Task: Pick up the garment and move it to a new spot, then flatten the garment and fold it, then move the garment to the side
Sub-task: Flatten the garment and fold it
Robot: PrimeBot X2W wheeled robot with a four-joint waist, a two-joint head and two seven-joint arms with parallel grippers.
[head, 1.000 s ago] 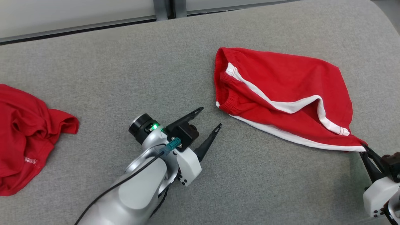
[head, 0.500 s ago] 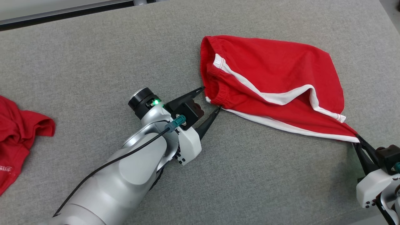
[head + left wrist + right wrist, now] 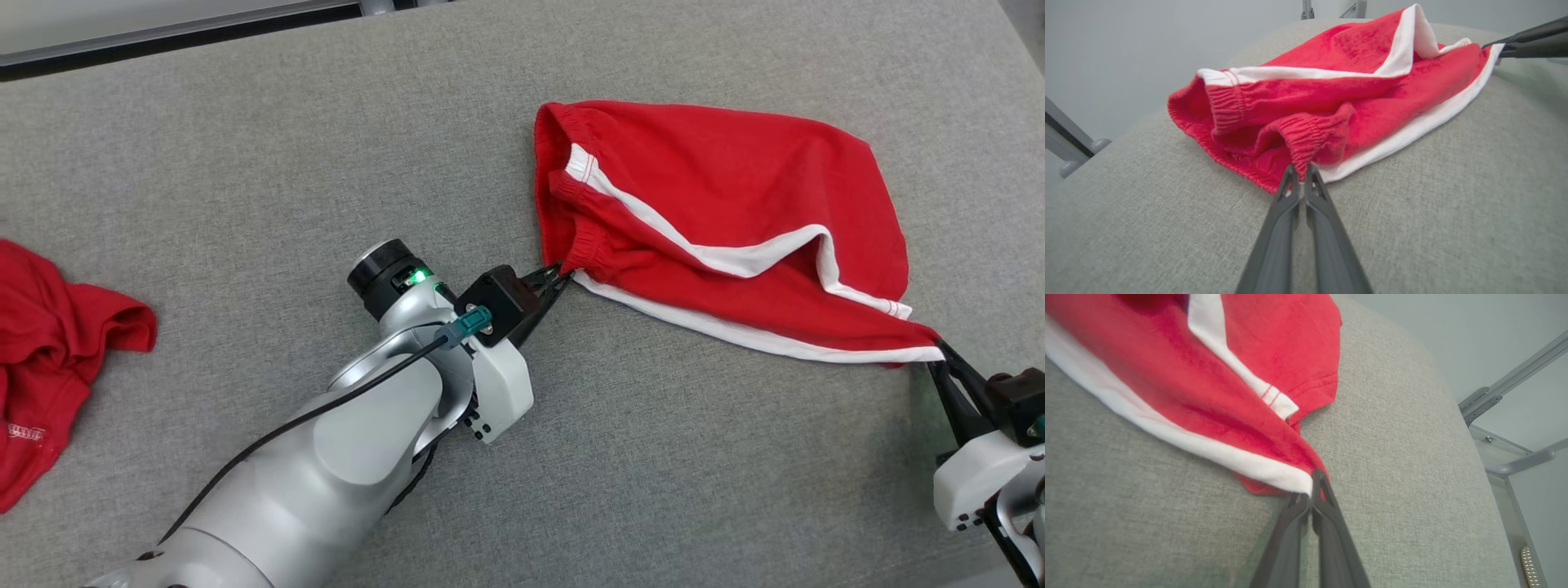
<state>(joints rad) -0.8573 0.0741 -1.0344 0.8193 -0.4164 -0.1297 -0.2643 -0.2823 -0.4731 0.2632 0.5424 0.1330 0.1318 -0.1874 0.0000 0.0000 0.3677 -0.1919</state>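
Note:
The garment [image 3: 735, 212] is a pair of red shorts with white side stripes, lying rumpled on the grey table at the centre right. My left gripper [image 3: 562, 276] is shut on the near corner of its elastic waistband [image 3: 1306, 141]. At the lower right, my right gripper [image 3: 939, 349] is shut on the white-edged leg hem corner [image 3: 1290, 479]. The cloth stretches between the two grips along its near white stripe. In the left wrist view the garment [image 3: 1331, 94] bunches just past my closed fingertips, and the right gripper's fingers [image 3: 1531, 38] show at the top right.
Another red garment [image 3: 57, 351] lies crumpled at the table's left edge. The grey fabric table [image 3: 286, 163] runs wide to the left and front. A metal frame [image 3: 1506, 392] and the table's right edge lie beyond my right gripper.
My left gripper reached right to the waistband corner and closed on it; it was open a second ago. The head camera shifted. The right gripper kept its hold on the hem.

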